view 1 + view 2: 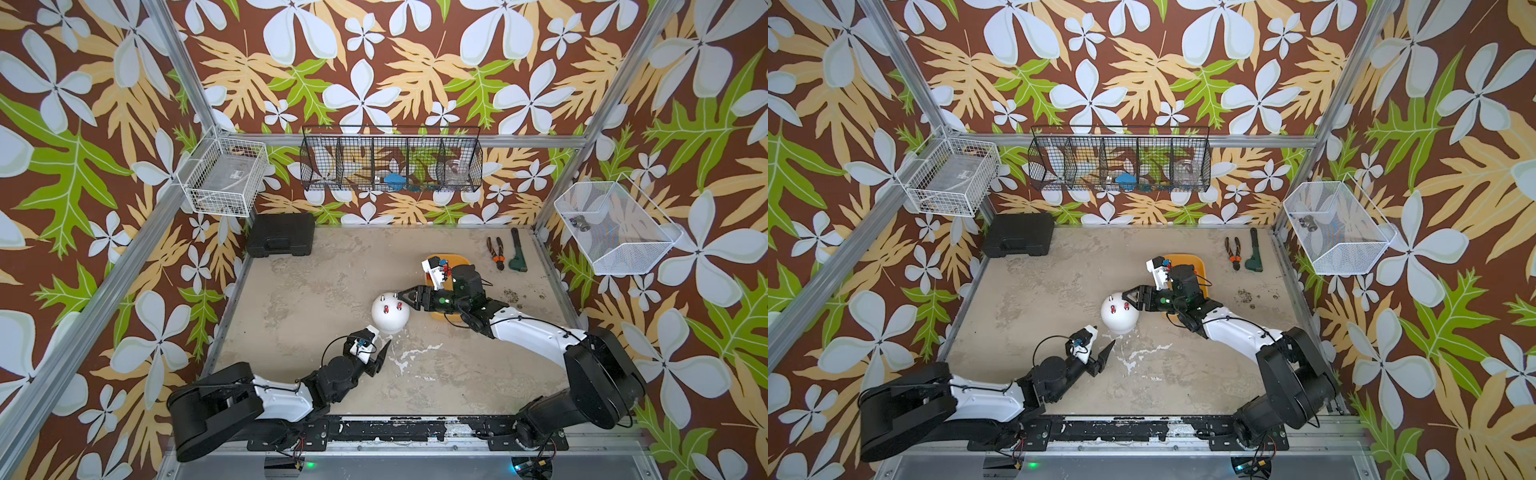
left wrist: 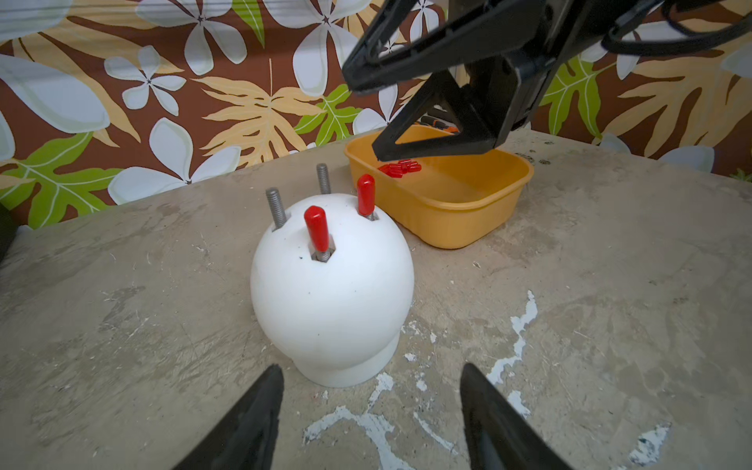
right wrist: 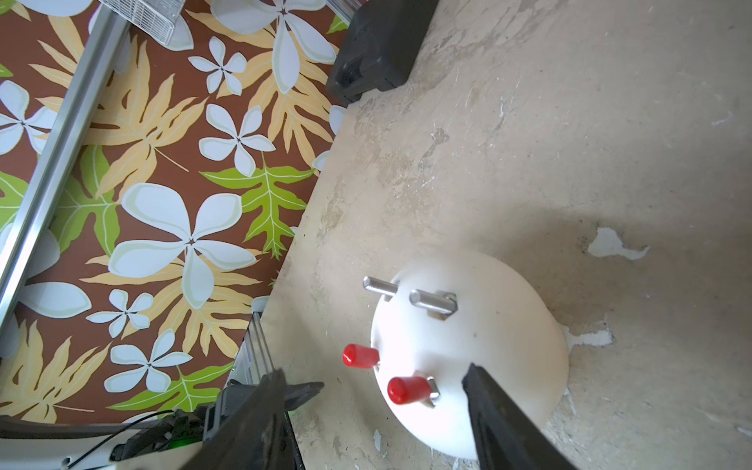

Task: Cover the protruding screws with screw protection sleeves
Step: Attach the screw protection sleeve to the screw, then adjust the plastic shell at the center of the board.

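Observation:
A white dome (image 1: 390, 312) stands mid-table with the protruding screws on top. Two screws (image 2: 277, 207) (image 2: 323, 178) are bare grey metal. Red screw protection sleeves (image 2: 316, 228) (image 2: 365, 194) cover the other two. More loose sleeves (image 2: 401, 168) lie in an orange tray (image 2: 447, 203) behind the dome. My left gripper (image 2: 371, 367) is open and empty, low over the table just in front of the dome's base. My right gripper (image 3: 375, 369) is open and empty too, and hovers beside the dome's top on the tray side, touching nothing.
A black case (image 1: 280, 235) sits at the back left of the table. Orange-handled pliers (image 1: 496, 253) and a green-handled tool (image 1: 517, 251) lie at the back right. Wire baskets (image 1: 390, 164) hang on the walls above the table.

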{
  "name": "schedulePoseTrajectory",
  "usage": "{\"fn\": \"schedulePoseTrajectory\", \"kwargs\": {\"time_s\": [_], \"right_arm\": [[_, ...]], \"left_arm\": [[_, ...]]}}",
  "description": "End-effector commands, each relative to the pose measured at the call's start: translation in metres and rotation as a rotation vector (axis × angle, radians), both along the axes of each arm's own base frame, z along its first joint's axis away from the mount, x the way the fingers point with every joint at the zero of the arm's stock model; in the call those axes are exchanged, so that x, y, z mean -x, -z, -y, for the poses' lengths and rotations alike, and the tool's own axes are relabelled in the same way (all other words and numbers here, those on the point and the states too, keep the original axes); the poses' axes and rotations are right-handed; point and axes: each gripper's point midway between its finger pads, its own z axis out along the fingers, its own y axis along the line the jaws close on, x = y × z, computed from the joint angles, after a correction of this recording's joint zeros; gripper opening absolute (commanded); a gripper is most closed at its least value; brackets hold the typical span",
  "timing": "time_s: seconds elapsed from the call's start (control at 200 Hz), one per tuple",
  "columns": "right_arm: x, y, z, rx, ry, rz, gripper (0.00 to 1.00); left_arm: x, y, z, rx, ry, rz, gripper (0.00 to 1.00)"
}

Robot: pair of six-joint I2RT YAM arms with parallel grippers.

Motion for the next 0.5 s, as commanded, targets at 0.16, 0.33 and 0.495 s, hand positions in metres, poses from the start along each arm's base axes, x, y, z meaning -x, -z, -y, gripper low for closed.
{"fn": "schedulePoseTrajectory", "kwargs": {"time_s": [0.16, 0.33, 0.495], "right_arm": [[-0.007, 0.012, -0.002, -0.02, -0.012, 0.025, 0.74], [-0.015, 0.018, -0.007, -0.048, -0.025, 0.031, 0.75], [-0.019, 0.019, -0.001, -0.087, -0.004, 0.013, 0.75]], "left_arm": [[-0.035, -0.005, 0.004, 0.057, -0.171, 0.042, 0.83], [-0.054, 0.011, -0.01, 0.038, -0.246, 0.018, 0.83], [-0.074, 0.016, -0.045, 0.032, -0.41, 0.0, 0.83]]}}
